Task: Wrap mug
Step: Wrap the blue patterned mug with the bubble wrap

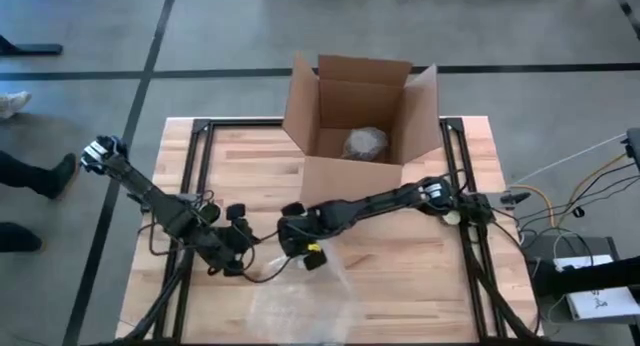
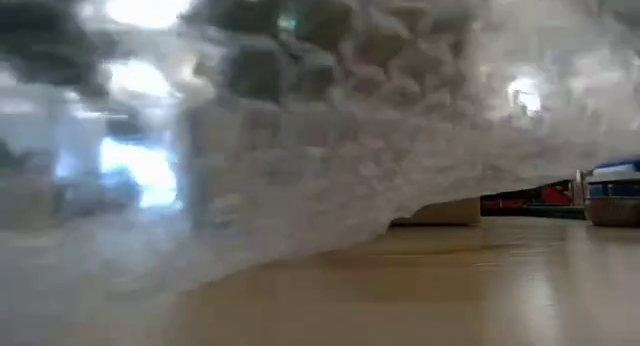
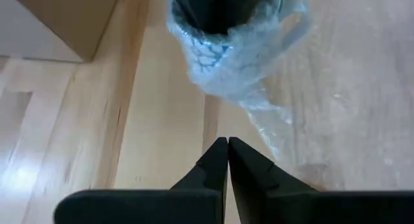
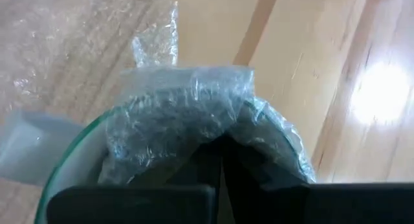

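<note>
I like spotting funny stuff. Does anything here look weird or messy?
Yes. The bubble wrap is stuffed into the mug by the right gripper, with a loose tail trailing onto the table, not yet wrapped around. The left gripper waits nearby, shut.

High view looks straight down on the tabletop (image 1: 420,266); low view sits level, nearly blocked by wrap (image 2: 300,136); both wrist views closely share the mug (image 3: 226,30).

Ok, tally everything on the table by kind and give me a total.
Cardboard box: 1
Wrapped bundle in the box: 1
Mug: 1, with the right gripper shut inside it
Bubble wrap sheet: 1
Total: 4

The left gripper waits shut nearby.
</note>
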Controlling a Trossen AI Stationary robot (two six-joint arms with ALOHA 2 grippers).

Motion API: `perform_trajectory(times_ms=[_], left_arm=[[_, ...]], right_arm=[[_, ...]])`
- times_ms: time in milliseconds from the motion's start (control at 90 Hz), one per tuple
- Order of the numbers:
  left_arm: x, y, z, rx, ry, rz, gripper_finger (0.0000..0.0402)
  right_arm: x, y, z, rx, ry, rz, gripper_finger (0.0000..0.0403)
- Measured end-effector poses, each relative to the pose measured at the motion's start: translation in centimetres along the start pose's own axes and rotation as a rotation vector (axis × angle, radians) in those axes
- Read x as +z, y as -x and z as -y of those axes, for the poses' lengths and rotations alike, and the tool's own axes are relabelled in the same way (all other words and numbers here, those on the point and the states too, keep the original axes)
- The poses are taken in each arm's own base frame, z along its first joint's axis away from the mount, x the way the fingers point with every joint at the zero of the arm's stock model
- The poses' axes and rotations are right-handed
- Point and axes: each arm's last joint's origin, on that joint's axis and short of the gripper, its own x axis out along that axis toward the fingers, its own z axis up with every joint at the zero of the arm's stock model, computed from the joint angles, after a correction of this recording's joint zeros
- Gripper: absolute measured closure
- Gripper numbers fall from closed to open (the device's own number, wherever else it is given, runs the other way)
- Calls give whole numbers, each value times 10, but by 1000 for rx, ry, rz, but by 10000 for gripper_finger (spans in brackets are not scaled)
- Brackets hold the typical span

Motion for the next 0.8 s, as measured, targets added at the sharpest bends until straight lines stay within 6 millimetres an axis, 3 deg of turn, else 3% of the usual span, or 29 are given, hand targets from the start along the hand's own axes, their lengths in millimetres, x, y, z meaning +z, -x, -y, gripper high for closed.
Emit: perform_trajectory(times_ms=[244, 511, 800], left_arm=[[4, -2, 0, 61, 21, 75, 402], [-2, -20, 8, 57, 54, 133, 402], [-6, -32, 11, 137, 27, 133, 402]], right_arm=[[8, 5, 3, 5, 7, 45, 403], [24, 30, -1, 15, 15, 51, 403], [28, 58, -6, 52, -41, -39, 403]])
